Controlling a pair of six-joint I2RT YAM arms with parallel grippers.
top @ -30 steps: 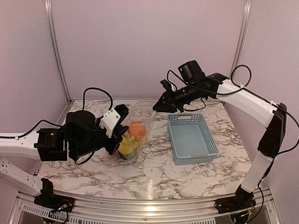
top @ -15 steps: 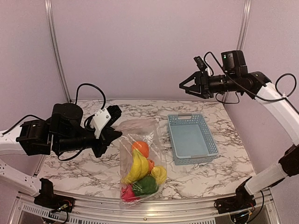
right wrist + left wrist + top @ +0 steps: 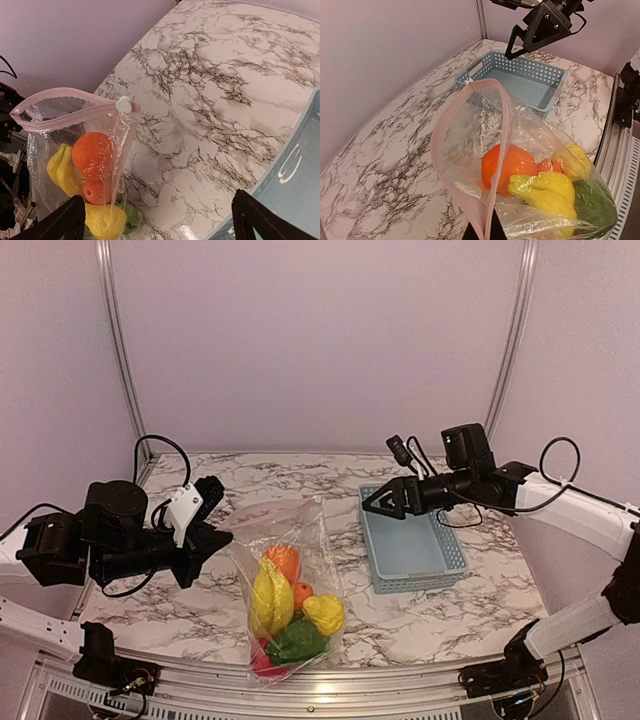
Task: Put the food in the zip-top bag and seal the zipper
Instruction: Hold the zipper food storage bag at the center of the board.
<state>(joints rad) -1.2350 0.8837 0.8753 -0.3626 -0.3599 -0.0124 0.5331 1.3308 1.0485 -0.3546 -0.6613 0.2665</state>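
Marble-patterned counter [image 3: 420, 625], lilac walls. Left jaws closed, pinching one mouth corner of the zip-top bag [image 3: 290, 525], probably to keep the mouth raised so the food [image 3: 272, 595] sits sunk in the end farthest from them. Right jaws spread wide, gripping nothing, above the basket [image 3: 415, 540], well apart from the bag; the white slider [image 3: 123, 104] faces them. Zipper [image 3: 501, 130] bows into a loop ahead of the left jaws: unsealed there. Pinch point is cut off in the wrist view; the red piece is mostly hidden under the green one.
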